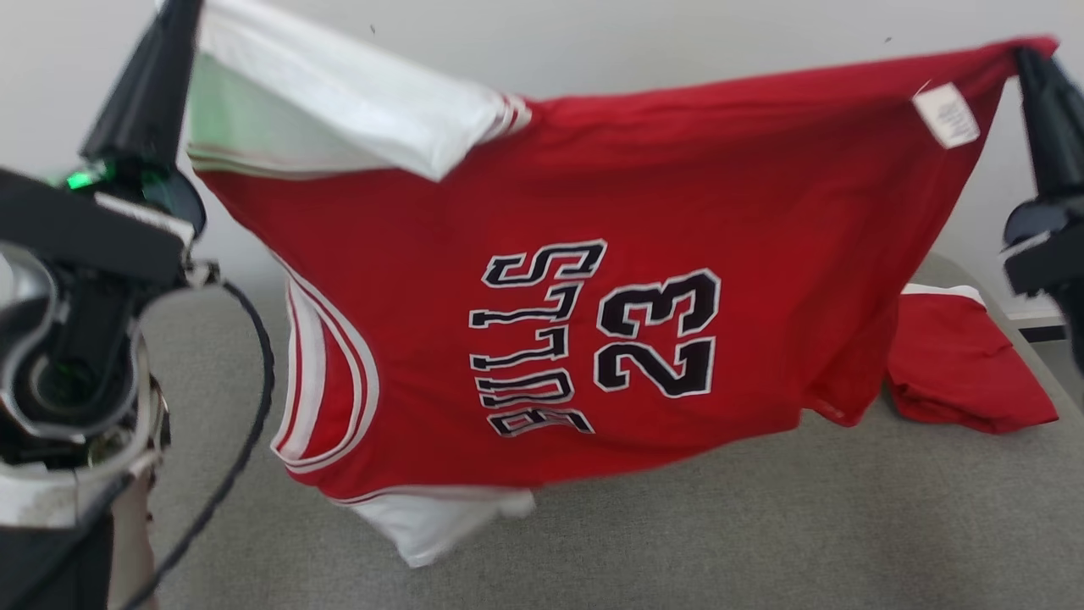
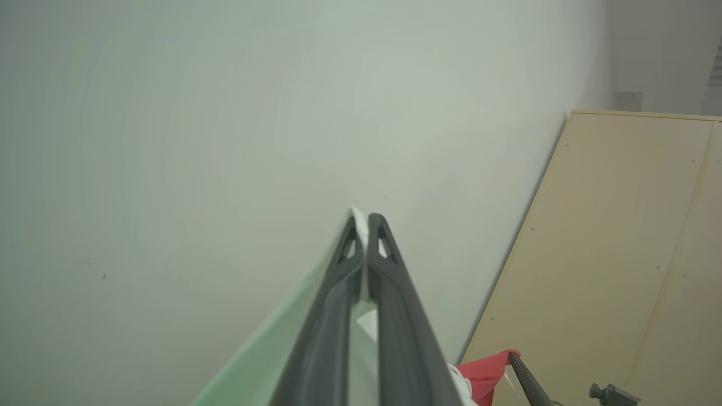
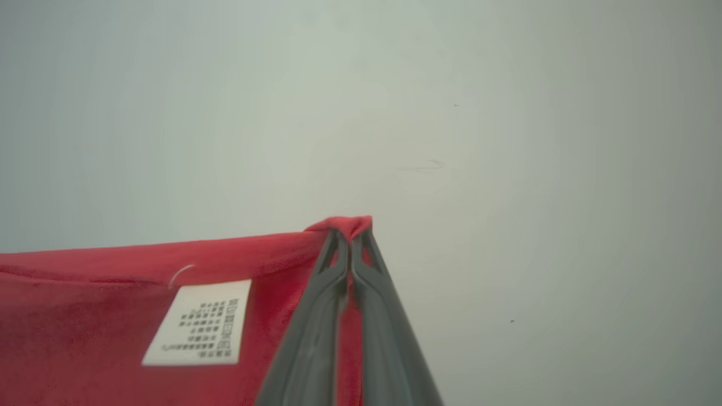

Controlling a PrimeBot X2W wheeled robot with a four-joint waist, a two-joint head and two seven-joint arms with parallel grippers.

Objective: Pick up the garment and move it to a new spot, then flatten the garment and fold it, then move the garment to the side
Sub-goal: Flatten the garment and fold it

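The garment (image 1: 593, 280) is a red jersey with white sleeves, "BULLS 23" in black-and-white print, hanging sideways in the air above the grey table (image 1: 762, 525). My left gripper (image 1: 182, 13) at the upper left is shut on its white sleeve edge; in the left wrist view the left gripper (image 2: 364, 217) pinches white cloth (image 2: 361, 324). My right gripper (image 1: 1029, 59) at the upper right is shut on a red corner near the white care label (image 1: 947, 114). The right wrist view shows the right gripper (image 3: 351, 231) clamped on the red fabric (image 3: 113, 316) beside the label (image 3: 200, 321). The lower white sleeve (image 1: 432, 525) dangles close to the table.
A second, folded red piece of clothing (image 1: 965, 364) lies on the table at the right. A pale wall (image 1: 593, 51) stands close behind. A beige board (image 2: 615, 254) leans against the wall. A black cable (image 1: 246, 424) loops beside my left arm.
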